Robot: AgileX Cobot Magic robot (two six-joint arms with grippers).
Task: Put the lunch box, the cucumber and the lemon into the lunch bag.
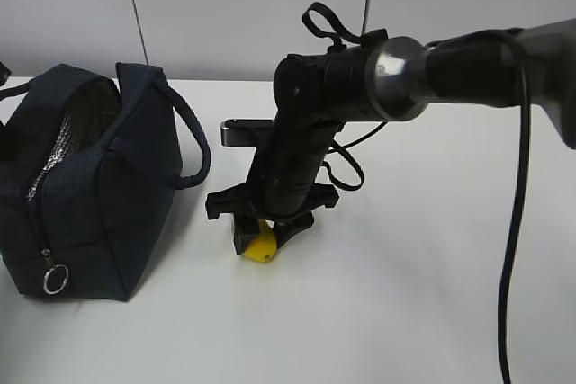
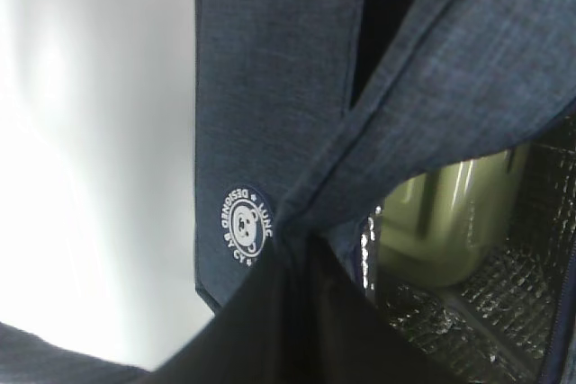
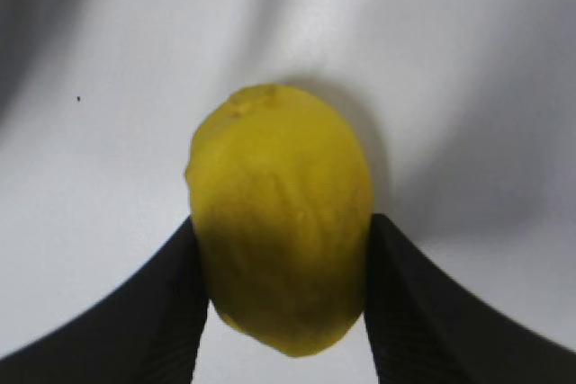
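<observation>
Right gripper (image 1: 267, 238) pinching the lemon (image 1: 262, 248) on the white table (image 1: 405, 294)

Its two black fingers (image 3: 171, 312) are pressing both sides of the lemon, jaws about half apart, the fruit resting on the table beside the lunch bag (image 1: 90, 186). The bag is standing open at the left, and the sage-green lunch box (image 2: 445, 222) is lying inside against the silver lining. The left gripper is sitting by the bag's rim, jaws closed; I can't tell whether it's holding any fabric.

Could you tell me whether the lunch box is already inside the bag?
Inside: the left wrist view shows the green lunch box within the open bag, against its silver lining.
</observation>
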